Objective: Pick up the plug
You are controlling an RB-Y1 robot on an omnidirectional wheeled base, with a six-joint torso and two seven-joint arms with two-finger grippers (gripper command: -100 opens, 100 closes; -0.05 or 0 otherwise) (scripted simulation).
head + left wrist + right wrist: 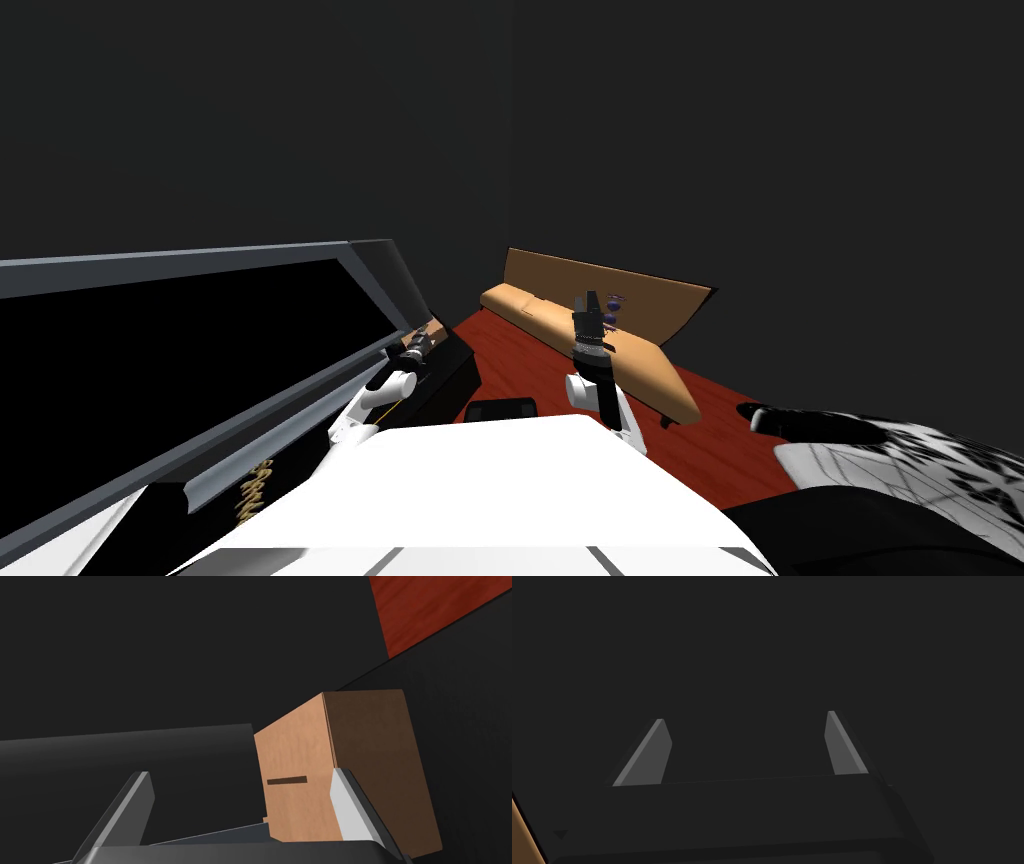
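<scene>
Plug, apparently the brown block (300,776) with a dark slot, stands at the end of the grey-framed panel (200,262), just off one finger of the left gripper (240,773). Its fingers are spread and hold nothing. Right gripper (745,716) is also spread, raised over the tan bench (650,370). Approach looks nearly done; closing and lifting remain.

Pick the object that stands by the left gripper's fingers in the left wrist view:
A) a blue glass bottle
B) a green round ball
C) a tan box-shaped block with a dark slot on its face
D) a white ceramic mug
C: the tan box-shaped block with a dark slot stands just beyond the left gripper, whose open fingers rise in front of it, one overlapping its face.
</scene>
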